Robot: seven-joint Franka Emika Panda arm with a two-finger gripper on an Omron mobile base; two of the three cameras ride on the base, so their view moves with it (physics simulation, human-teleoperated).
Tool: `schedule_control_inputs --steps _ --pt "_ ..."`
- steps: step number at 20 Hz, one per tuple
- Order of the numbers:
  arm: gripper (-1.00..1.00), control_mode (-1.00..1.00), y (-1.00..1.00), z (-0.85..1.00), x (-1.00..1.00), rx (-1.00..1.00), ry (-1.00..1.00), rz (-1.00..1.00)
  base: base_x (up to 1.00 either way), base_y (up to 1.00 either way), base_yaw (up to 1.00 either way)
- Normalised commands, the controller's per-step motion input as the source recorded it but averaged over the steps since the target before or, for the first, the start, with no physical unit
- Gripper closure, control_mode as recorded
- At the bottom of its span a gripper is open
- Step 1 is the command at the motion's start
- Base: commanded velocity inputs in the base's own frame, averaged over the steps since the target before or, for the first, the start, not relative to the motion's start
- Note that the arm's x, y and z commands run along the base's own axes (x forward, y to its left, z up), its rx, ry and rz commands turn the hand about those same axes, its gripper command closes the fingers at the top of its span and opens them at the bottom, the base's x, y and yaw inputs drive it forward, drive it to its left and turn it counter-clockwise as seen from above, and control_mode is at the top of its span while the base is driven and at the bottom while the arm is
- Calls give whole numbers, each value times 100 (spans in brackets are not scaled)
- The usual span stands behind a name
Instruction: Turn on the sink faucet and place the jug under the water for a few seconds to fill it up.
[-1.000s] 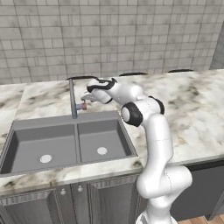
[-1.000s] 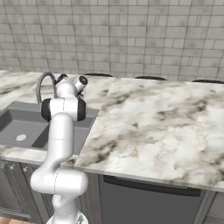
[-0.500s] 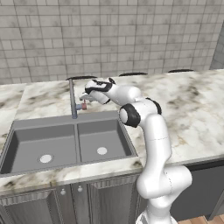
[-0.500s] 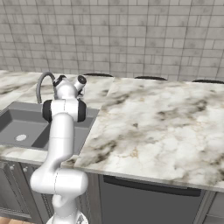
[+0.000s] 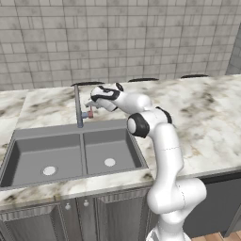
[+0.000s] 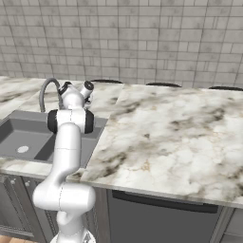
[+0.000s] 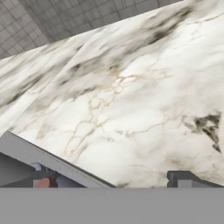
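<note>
Claw point(image 5: 89, 105) sits spread wide with nothing in it. I see the sink faucet point(image 5: 77, 106) lever just beside its tips, the sink point(image 5: 70, 153) below on the marble surface point(image 5: 202, 113).

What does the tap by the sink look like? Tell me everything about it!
The sink faucet is a thin grey metal pipe. It stands upright on the marble counter just behind the sink, near the divider between the two basins, then bends over at the top. A small lever with red and blue marks sticks out low on its side. The open gripper hovers right by that lever. No water is running.
</note>
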Motion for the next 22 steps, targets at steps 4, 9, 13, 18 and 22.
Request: schedule_control_inputs --steps 4,9,13,18,22 --pt "100 -100 0 0 1 0 0 0 0 0 0" --pt "100 -100 0 0 0 0 0 0 0 0 0" --pt "100 -100 0 0 0 0 0 0 0 0 0" --pt "100 -100 0 0 0 0 0 0 0 0 0" --pt "100 -100 -15 0 0 0 0 0 0 0 0"
